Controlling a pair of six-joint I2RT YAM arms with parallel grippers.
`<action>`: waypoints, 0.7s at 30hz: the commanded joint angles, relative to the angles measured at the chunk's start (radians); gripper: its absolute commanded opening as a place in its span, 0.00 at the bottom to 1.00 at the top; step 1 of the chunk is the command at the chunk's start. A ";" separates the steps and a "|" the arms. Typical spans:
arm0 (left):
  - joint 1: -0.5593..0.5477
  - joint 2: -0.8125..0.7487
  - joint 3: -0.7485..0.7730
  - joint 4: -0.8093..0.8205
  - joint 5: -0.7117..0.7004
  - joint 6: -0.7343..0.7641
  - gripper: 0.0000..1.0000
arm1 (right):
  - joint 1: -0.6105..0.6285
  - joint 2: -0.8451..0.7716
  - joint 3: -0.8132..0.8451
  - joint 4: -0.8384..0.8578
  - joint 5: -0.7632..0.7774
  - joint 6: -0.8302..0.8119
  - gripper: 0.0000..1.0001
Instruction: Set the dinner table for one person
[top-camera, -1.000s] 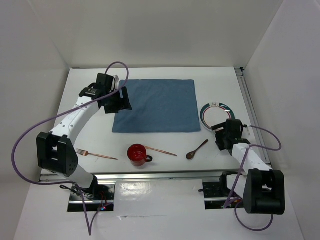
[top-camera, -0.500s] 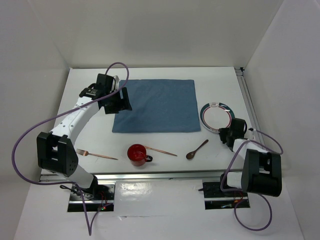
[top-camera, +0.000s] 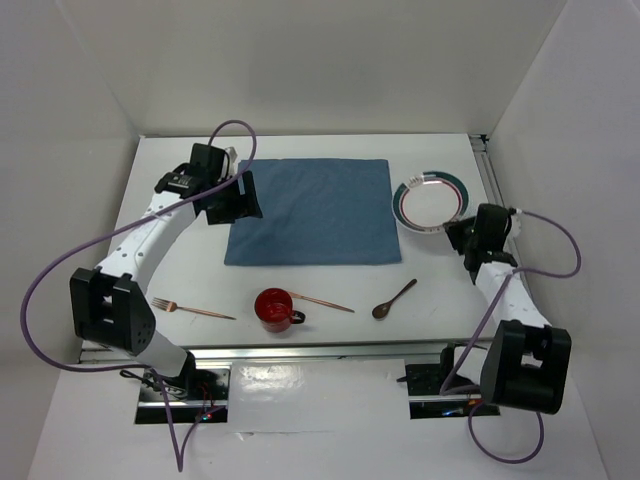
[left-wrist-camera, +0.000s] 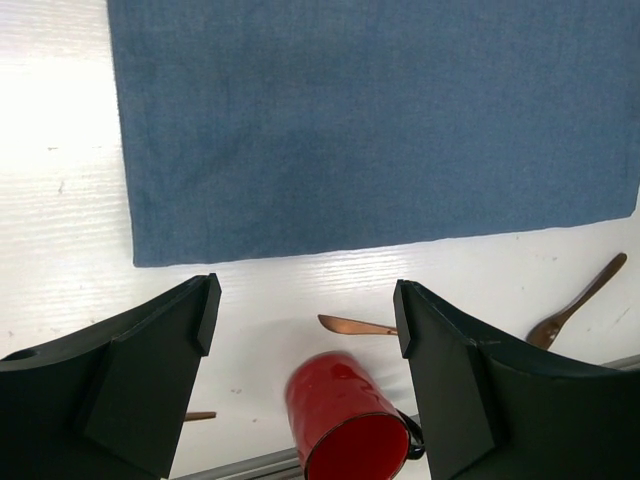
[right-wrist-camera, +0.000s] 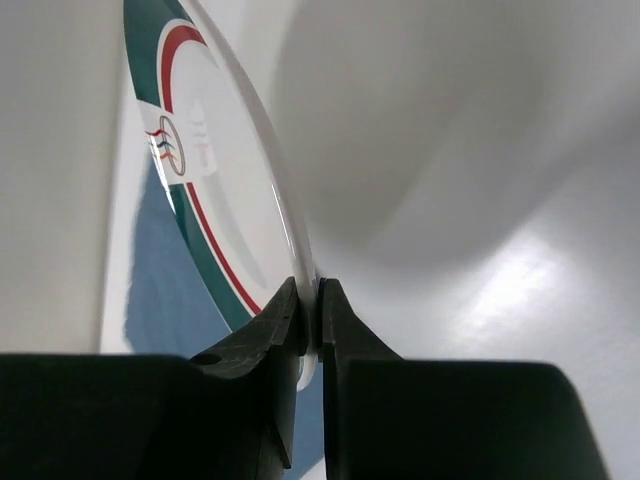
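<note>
Starting at the near edge of the dinner table (top-camera: 330, 148), broad, flat and white, spread beneath everything else: a row of loose pieces, left to right. A slim copper-toned fork (top-camera: 193, 309), then a glossy red mug (top-camera: 273, 309) with a dark handle. Just beside the mug, a second thin copper utensil (top-camera: 322, 301), too small to name. Then a dark wooden spoon (top-camera: 393, 299), long axis slanting far-right.

Moving farther in, on the right: the right claw (top-camera: 455, 228), narrowed to a sliver, pinching the near-right rim of the plate (top-camera: 430, 198). From the wrist, black jaws closed on a thin white edge, smooth glazed surface banded in green and red. Tilted, and apparently clear of the tabletop. Metal rail (top-camera: 495, 200) just to the right.

Across on the left: the left claw (left-wrist-camera: 303, 300), spread wide, holding nothing, hanging over the left edge of the blue placemat (top-camera: 312, 212).

Looking to the coming move: woven cloth placemat directly left of the plate, long axis left to right, its right edge just beside the plate's left rim. Right arm plainly the nearer one. Probably a short carry leftward, then levelling the plate before setting it down.
</note>
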 joint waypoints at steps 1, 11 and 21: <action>0.001 -0.068 0.040 -0.039 -0.063 -0.040 0.89 | 0.038 0.046 0.170 0.098 -0.198 -0.143 0.00; 0.001 -0.173 -0.004 -0.108 -0.193 -0.154 0.87 | 0.336 0.431 0.497 0.098 -0.439 -0.220 0.00; 0.011 -0.308 -0.132 -0.162 -0.169 -0.194 0.87 | 0.430 0.758 0.667 0.110 -0.559 -0.211 0.00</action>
